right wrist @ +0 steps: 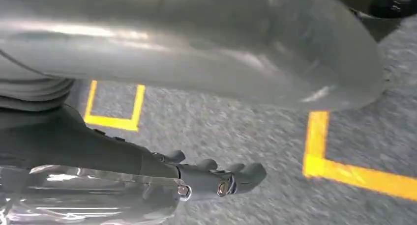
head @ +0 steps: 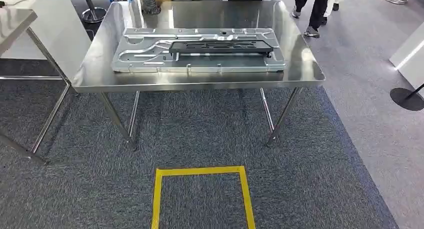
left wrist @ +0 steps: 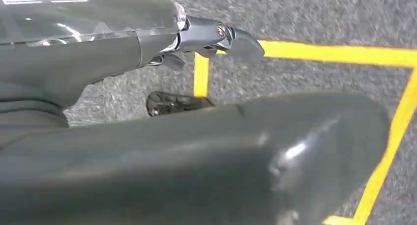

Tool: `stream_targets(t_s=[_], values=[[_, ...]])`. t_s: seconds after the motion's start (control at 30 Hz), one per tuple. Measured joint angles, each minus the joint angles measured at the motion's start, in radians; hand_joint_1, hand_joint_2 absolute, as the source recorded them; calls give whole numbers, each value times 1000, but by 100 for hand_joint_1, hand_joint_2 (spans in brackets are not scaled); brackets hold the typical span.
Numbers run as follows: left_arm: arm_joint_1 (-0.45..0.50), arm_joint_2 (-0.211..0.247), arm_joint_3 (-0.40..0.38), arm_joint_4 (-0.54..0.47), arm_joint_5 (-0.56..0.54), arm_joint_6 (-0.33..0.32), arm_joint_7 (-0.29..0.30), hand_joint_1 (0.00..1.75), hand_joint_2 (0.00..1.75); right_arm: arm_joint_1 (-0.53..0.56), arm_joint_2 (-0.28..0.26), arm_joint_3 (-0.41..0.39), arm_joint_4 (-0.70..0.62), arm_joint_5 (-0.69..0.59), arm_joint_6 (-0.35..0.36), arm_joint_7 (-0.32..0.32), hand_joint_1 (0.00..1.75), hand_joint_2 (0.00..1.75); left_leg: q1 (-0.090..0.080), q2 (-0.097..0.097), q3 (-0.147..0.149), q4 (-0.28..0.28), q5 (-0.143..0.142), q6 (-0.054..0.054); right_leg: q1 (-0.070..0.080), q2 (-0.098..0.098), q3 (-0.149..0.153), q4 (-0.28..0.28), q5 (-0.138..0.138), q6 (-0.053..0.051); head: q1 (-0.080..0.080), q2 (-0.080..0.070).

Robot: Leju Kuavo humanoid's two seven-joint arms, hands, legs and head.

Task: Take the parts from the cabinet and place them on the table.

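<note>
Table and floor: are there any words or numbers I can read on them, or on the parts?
No words or numbers can be read.
Steel table: no writing.
Grey metal panel and black part: no labels show.
Yellow tape square on the carpet: a plain mark with no writing.

Bracket [head: 220,47] on panel [head: 150,59] on table [head: 300,69]

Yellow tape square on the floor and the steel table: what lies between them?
In the head view, bare grey carpet lies between the yellow tape square and the steel table; only the table's legs stand there.
</note>
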Motion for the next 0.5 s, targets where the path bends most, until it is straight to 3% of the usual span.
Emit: stream_targets(t_s=[0.03,0.07,0.1,0.13,0.17,0.2,0.23,0.27,0.3,0.37,0.4,0.43,0.5], values=[[2,1,0,0,7,0,0,0,0,0,1,1,0,1,0,0,0,0,-2,0,-18,1,13,0,-1,0,-11,73,-42,3,0,0],[4,3,1,0,15,0,3,0,0,-1,2,3,1,7,-1,0,0,0,-3,0,-36,4,26,-2,-1,0,-14,129,-49,5,0,0],[4,4,3,0,21,0,4,0,0,-3,3,6,1,12,-2,2,0,0,-3,1,-51,7,37,-4,-1,0,-4,149,-27,5,0,0],[4,5,4,0,28,-3,8,0,0,-4,4,11,1,19,-5,5,0,0,-4,2,-72,12,49,-6,-1,0,25,133,15,4,0,0],[4,5,5,0,31,-5,12,0,0,-5,5,14,1,20,-6,8,0,0,-4,2,-91,18,58,-9,0,0,75,78,56,0,0,0],[3,6,5,0,32,-6,13,0,0,-8,5,16,1,21,-6,9,0,0,-5,1,-107,24,68,-11,1,1,142,-10,74,-8,0,0],[3,6,5,0,33,-6,15,0,0,-12,5,18,1,21,-8,9,0,0,-4,1,-114,28,77,-14,4,1,220,-112,52,-19,0,0],[3,6,5,0,35,-6,15,0,0,-15,5,19,1,21,-8,9,0,0,-10,0,-121,33,82,-20,12,0,273,-203,24,-24,0,0],[3,6,5,0,36,-7,15,0,0,-16,7,21,1,22,-9,9,0,0,-9,3,-126,32,95,-26,11,0,279,-223,14,-27,0,0],[2,7,8,0,40,-7,15,0,0,-17,9,26,1,30,-15,8,0,0,-4,4,-128,24,116,-38,17,0,266,-217,28,-40,0,0],[5,8,11,0,43,-8,14,0,0,-16,13,26,4,36,-15,8,0,0,-9,1,-135,25,122,-45,7,-3,255,-227,46,-48,0,0],[4,10,14,0,47,-8,11,0,0,-22,16,27,6,39,-15,8,0,0,-3,-6,-148,44,79,-49,7,-7,239,-227,61,-55,0,0],[8,9,18,0,49,-8,8,0,0,-21,15,30,6,42,-15,9,0,0,3,-7,-177,166,-59,-57,8,-8,206,-225,86,-65,0,0]])
